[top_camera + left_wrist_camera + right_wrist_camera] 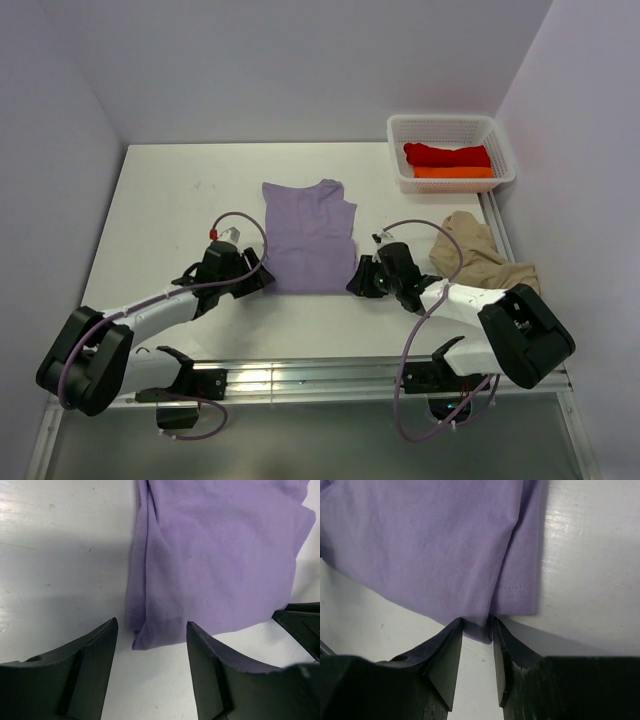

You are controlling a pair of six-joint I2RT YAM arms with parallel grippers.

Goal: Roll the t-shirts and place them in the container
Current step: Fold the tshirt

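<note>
Lavender soft cloth t-shirt (308, 235) lies flat, folded into a long panel, in the middle of the white surface (180, 200). The white plastic mesh basket (400, 182) at the far right holds a red bundled shirt (447, 154) and an orange one (453, 172). A beige-tan shirt (480, 255) lies crumpled near it. Only the wrist views show the stitched hem and layered fold edges. The shirt's near left corner lies between the wide-open left tool (262, 275). The right tool (358, 280), narrowly open, brackets the near right hem.

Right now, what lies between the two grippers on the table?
The near edge of the purple shirt lies between them. The left gripper is at one near corner and the right gripper at the other. The top view shows this.
</note>
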